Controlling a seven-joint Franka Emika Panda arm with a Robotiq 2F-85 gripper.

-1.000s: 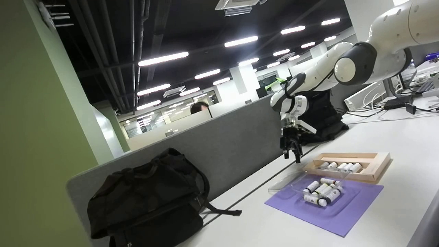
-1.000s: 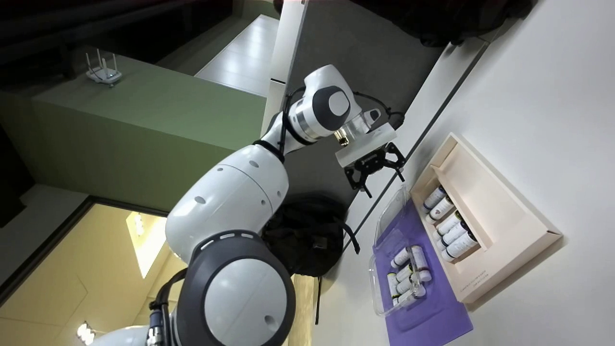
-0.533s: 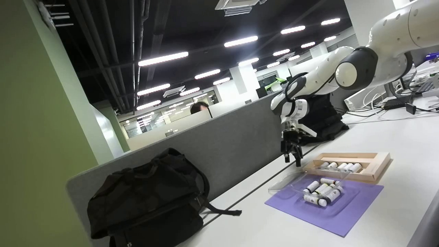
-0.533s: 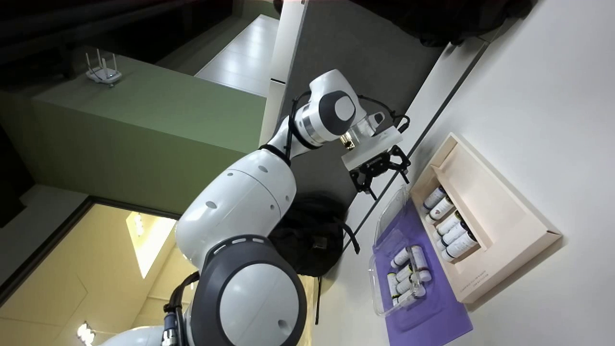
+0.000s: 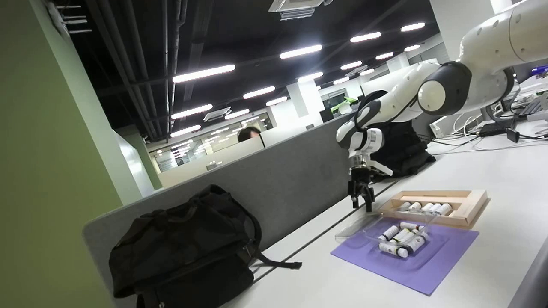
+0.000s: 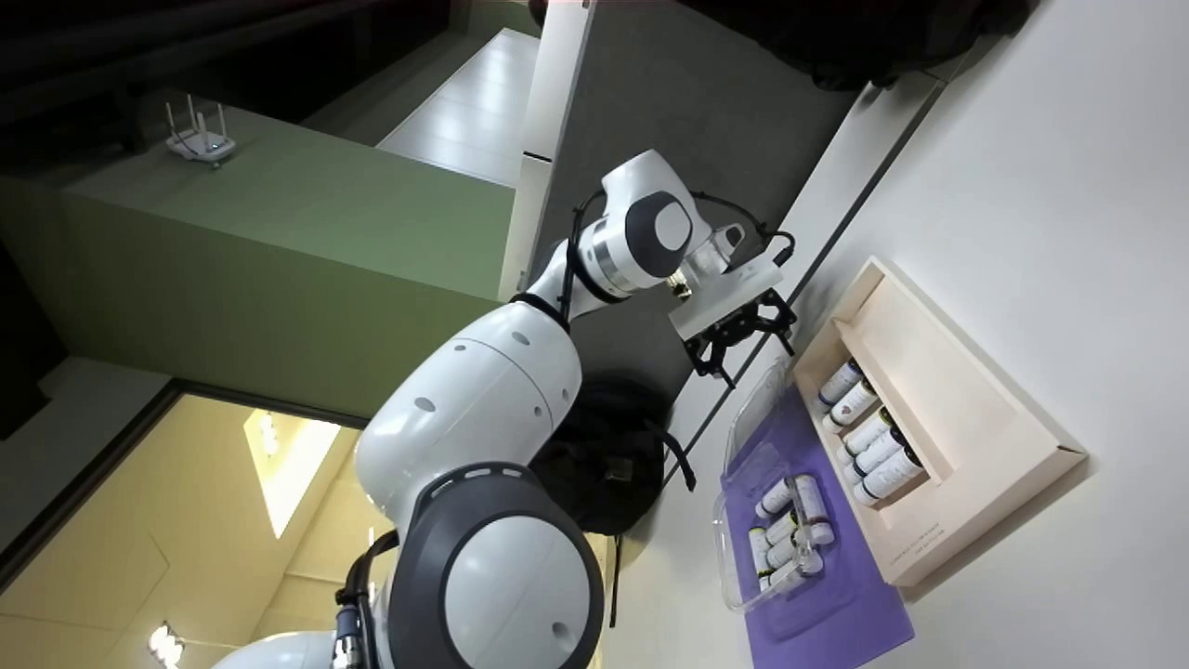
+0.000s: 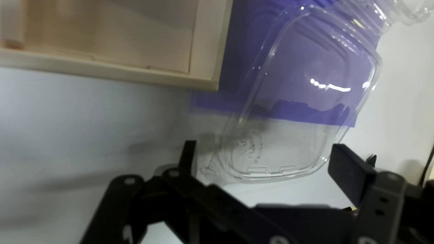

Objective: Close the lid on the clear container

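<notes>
Arm lowered | pincer spread, pointing down | near clear lid

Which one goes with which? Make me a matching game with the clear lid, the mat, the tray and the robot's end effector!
1. Clear lid
2. Mat
3. Tray
4. End effector

A. Pale, with white bottles inside
B. Jaws apart
C. Purple
D. See-through, laid open

Right pairs: 1-D, 2-C, 3-A, 4-B

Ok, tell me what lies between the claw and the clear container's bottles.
In an exterior view, the open lid lies there, partly over the purple mat.
</notes>
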